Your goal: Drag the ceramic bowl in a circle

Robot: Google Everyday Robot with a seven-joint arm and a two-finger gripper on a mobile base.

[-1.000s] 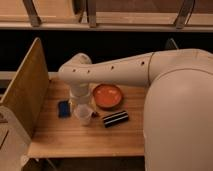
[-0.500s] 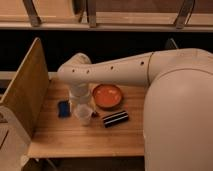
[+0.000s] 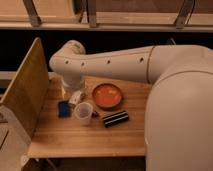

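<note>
The ceramic bowl [image 3: 107, 95] is a shallow orange-red dish resting on the wooden table [image 3: 85, 140], right of centre towards the back. My white arm reaches in from the right, bends at the far left and drops towards the table. My gripper [image 3: 77, 98] hangs high above the table, left of the bowl, over the white bottle behind the small cup [image 3: 83, 113]. It stands open with nothing in it and appears apart from the bowl.
A blue object [image 3: 64, 108] lies left of the cup. A black striped bar [image 3: 116, 118] lies in front of the bowl. A tall wooden panel [image 3: 26, 85] walls the table's left side. My arm's bulky white body [image 3: 180, 110] covers the right side.
</note>
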